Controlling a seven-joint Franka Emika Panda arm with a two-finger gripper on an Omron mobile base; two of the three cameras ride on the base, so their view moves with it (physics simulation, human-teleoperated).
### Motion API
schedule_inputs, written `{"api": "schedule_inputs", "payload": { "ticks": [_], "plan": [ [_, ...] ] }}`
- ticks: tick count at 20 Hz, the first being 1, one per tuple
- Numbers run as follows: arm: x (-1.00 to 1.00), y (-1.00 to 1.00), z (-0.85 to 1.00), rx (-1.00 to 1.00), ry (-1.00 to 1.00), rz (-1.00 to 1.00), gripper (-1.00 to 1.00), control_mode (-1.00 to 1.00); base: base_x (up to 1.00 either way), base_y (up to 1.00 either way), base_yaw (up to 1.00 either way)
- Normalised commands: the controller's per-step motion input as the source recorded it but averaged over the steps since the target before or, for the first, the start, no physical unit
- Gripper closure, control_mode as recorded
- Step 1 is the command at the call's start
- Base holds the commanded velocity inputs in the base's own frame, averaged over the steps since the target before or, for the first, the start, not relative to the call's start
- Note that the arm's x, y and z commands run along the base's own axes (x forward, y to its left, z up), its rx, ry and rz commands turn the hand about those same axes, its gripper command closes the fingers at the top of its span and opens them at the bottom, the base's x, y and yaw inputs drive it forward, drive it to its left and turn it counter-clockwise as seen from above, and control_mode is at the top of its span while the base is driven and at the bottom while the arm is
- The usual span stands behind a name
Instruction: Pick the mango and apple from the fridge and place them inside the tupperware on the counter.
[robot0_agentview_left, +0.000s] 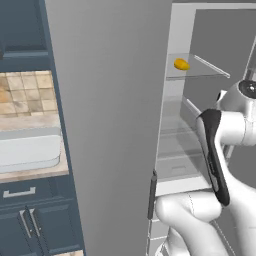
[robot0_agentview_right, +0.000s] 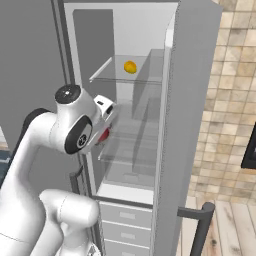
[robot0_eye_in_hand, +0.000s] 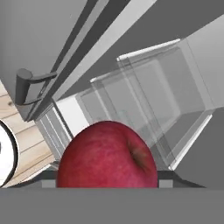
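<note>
Gripper (robot0_agentview_right: 104, 134) at fridge (robot0_agentview_right: 192, 100) opening, jaws pinching apple (robot0_eye_in_hand: 107, 155); apple sits hard against hand camera, likely carried clear of glass shelves. Mango (robot0_agentview_right: 130, 66) on upper fridge shelf, above gripper. Tupperware (robot0_agentview_left: 29, 150) on counter left of fridge door, awaiting both fruits.

fridge (robot0_agentview_right: 170, 150): right door swung open, shelves stacked inside, drawers below them
mango (robot0_agentview_right: 130, 67): on the upper glass shelf (robot0_agentview_right: 127, 77), toward its back, well above the arm
apple (robot0_eye_in_hand: 107, 162): between the fingers of the tool (robot0_agentview_right: 103, 134), out in front of the middle shelves, below the mango's shelf
left door (robot0_agentview_left: 107, 125): stands between the fridge interior and the bench (robot0_agentview_left: 32, 170) to its left
tupperware (robot0_agentview_left: 29, 151): on the bench, left of the fridge, against the tiled wall (robot0_agentview_left: 26, 94)
cabinets (robot0_agentview_left: 35, 220): under the bench
</note>
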Motion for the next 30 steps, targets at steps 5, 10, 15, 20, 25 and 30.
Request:
{"api": "schedule_inputs", "payload": {
  "ticks": [5, 10, 15, 20, 25, 30],
  "plan": [
    [-0.6, 0.19, 0.13, -0.05, 0.02, 0.06, 1.0, 1.0, -0.4, 0.14, 0.04],
    [0.0, 0.0, 0.0, 0.0, 0.0, 0.0, 1.0, 1.0, -1.0, 0.61, 0.07],
    [0.0, 0.0, 0.0, 0.0, 0.0, 0.0, 1.0, 1.0, -0.62, 0.99, 0.0],
    [0.0, 0.0, 0.0, 0.0, 0.0, 0.0, 1.0, 1.0, -0.04, 1.0, 0.0],
    [0.0, 0.0, 0.0, 0.0, 0.0, 0.0, 1.0, 1.0, 0.26, 1.0, 0.0],
    [0.0, 0.0, 0.0, 0.0, 0.0, 0.0, 1.0, 1.0, 0.63, 1.0, 0.0]
  ]
}}
